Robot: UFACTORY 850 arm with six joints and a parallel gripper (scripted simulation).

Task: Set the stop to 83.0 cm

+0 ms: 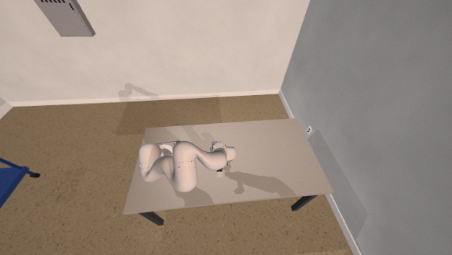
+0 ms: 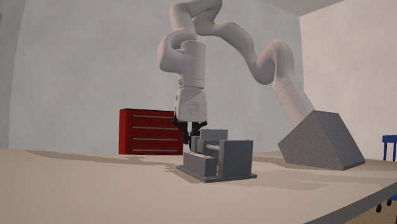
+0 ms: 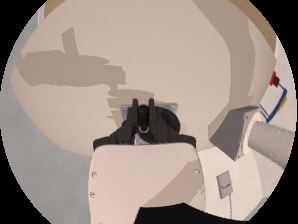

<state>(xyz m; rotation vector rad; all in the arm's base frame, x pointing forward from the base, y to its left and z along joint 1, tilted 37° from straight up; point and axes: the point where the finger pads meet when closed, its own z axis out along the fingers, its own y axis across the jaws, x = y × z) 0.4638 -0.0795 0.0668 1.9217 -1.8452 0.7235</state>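
Note:
The grey stop device [image 2: 235, 159] [image 3: 172, 107] stands on the table, with a thin rod [image 2: 212, 147] between its blocks and a pale scale strip [image 2: 199, 154] on its low front block. Which block is the stop is unclear, and the scale reading is too small to read. The black handwheel [image 3: 169, 122] is at its far end, mostly hidden behind the blocks in the exterior view. My gripper [image 2: 189, 139] [image 3: 143, 105] points down, its fingers closed around the dark knob [image 3: 143, 111] of the handwheel. In the top view the arm hides the fingers.
The arm's grey wedge base [image 2: 316, 142] [image 3: 234, 132] stands on the table [image 1: 266, 144] to one side of the device. A red drawer cabinet [image 2: 152, 133] is behind the table. A blue cart [image 1: 11, 176] stands off the table's left side.

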